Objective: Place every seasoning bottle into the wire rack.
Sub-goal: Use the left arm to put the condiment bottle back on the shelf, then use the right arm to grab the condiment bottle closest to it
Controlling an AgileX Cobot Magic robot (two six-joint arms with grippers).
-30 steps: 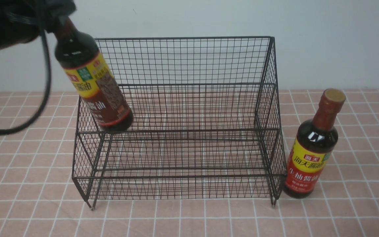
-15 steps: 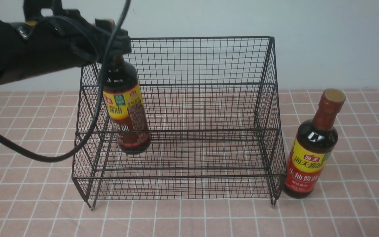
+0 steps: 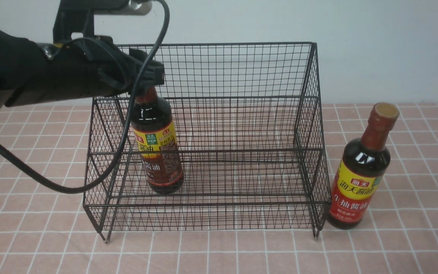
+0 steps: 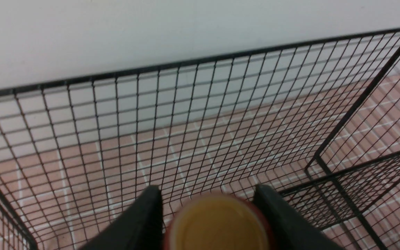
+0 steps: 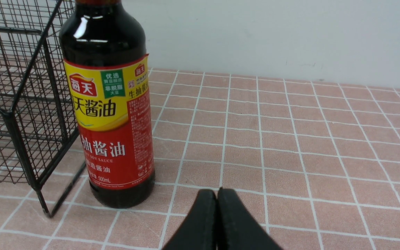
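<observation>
The black wire rack (image 3: pixel 242 68) stands mid-table. My left gripper (image 3: pixel 148 82) is opening around the neck of the browner-labelled soy-sauce bottle (image 3: pixel 160 152), which is slightly tilted inside the rack's left part, its base at the lower tier. In the left wrist view its tan cap (image 4: pixel 217 225) sits between my two fingers. The second bottle (image 3: pixel 359 179), with a yellow-and-red label, stands upright on the table just outside the rack's right side; it also shows in the right wrist view (image 5: pixel 108 114). My right gripper (image 5: pixel 217 194) is shut and empty, low near that bottle.
A pink tiled tablecloth (image 3: pixel 219 255) covers the table. A pale wall (image 3: pixel 375 45) rises right behind the rack. My left arm's black cable (image 3: pixel 51 182) loops down in front of the rack's left side.
My left gripper has carried the browner bottle right and down, from above the rack's left side into the rack, to the lower tier. The other bottle has not moved.
</observation>
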